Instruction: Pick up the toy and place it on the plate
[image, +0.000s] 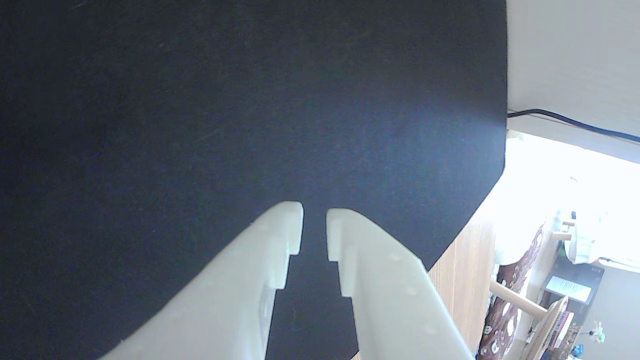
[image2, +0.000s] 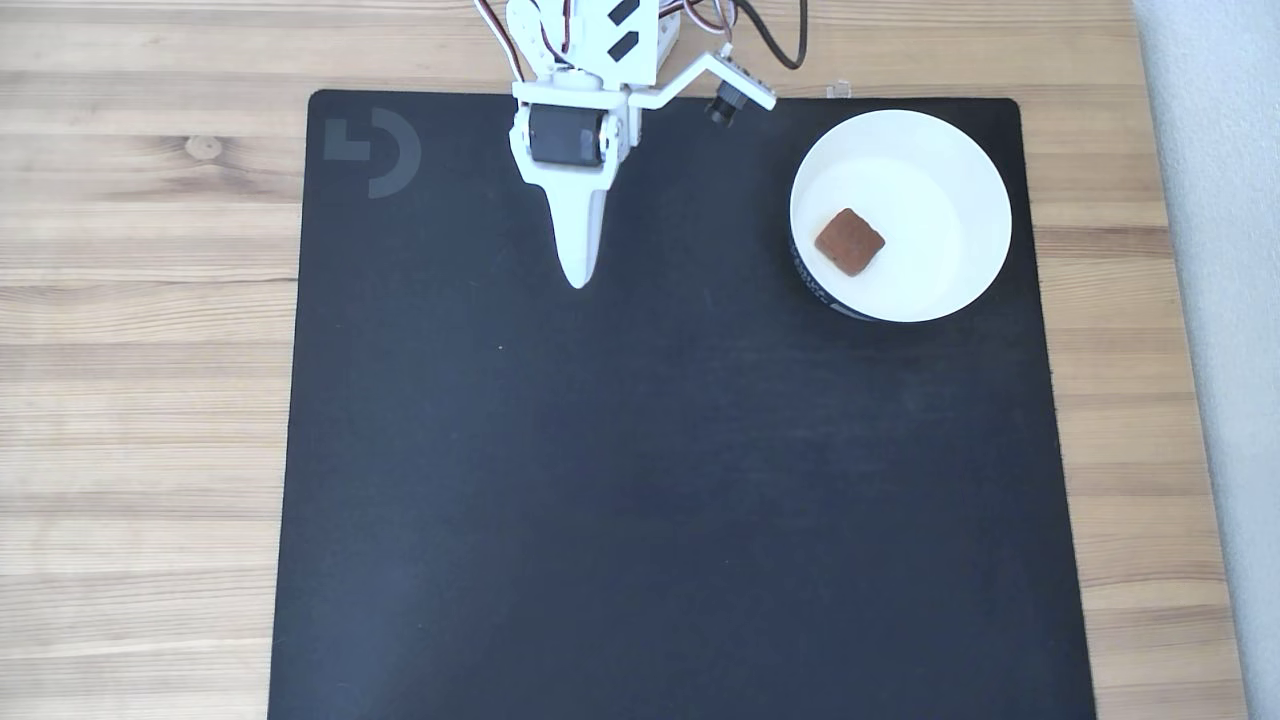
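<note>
Fixed view: I'm looking straight down at a black mat (image2: 680, 450) lying on the wooden bench (image2: 140, 350).
Toy: the toy (image2: 849, 241) sits inside the plate (image2: 960, 170), a bit left of its middle, broad face up.
Plate: it's on the mat near the top right corner, dark band showing on its lower left side.
Jaws: the gripper (image2: 578, 278) hangs over the upper middle of the mat, well apart from the plate and pointing down the picture. In the wrist view the gripper (image: 314, 216) is just barely parted, a narrow gap with nothing in it, bare mat behind.
</note>
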